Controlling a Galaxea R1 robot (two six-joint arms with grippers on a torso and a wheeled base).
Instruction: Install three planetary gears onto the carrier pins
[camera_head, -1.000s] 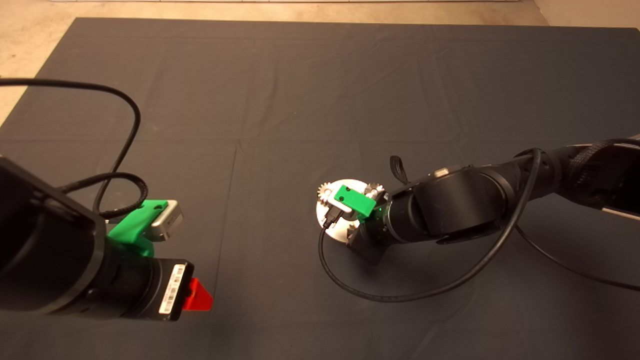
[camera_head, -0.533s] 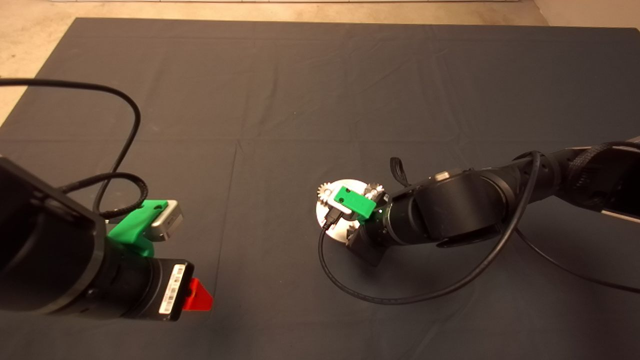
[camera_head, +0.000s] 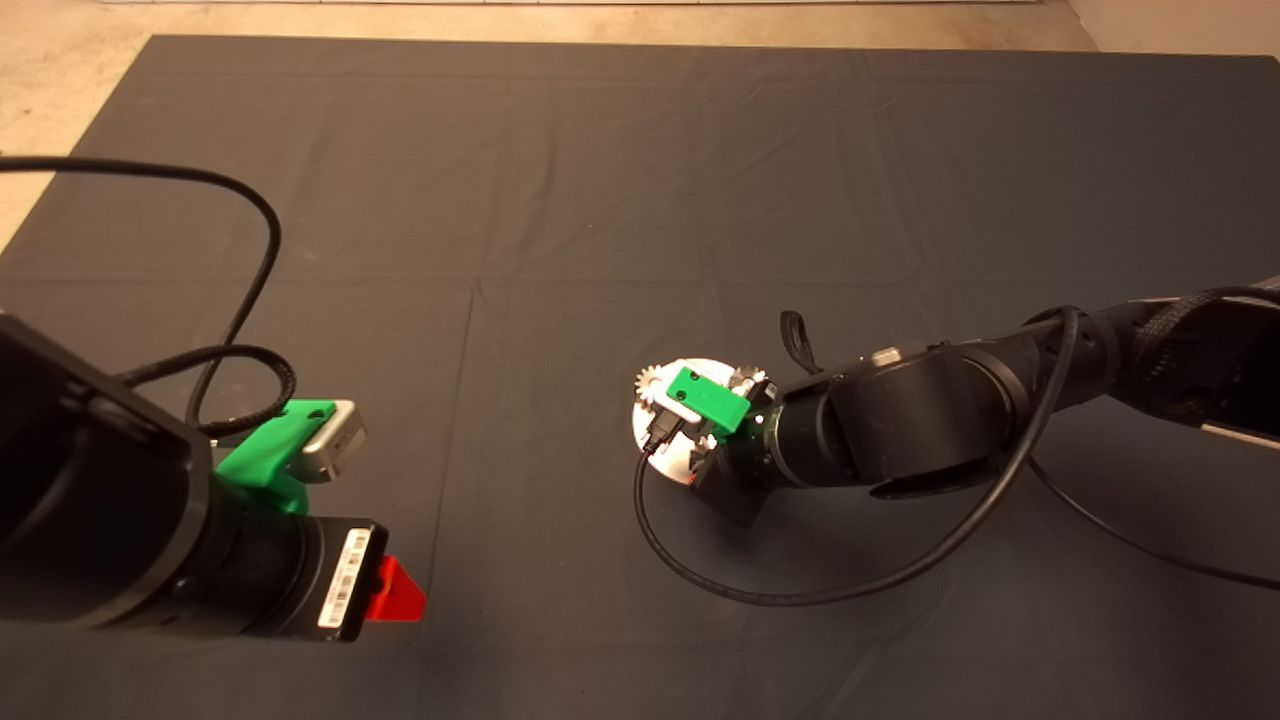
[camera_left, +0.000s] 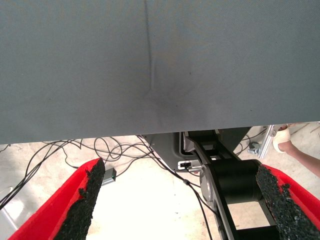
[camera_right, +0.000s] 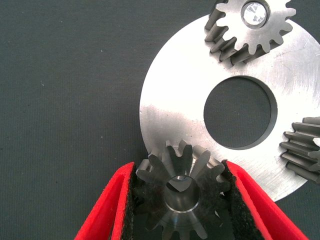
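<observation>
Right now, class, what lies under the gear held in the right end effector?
Under the held gear shows the silver disc rim and dark mat. A pin tip glints through its centre hole; whether it is fully seated is hidden by the gear itself.

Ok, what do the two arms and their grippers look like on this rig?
Both arms are bulky black cylinders with loose black cables looping beside them. The left arm carries a white barcode label near its wrist. Each wrist bears a green bracket with a silver camera block. The left gripper and right gripper have red wedge-shaped fingers faced with rough black pads.
</observation>
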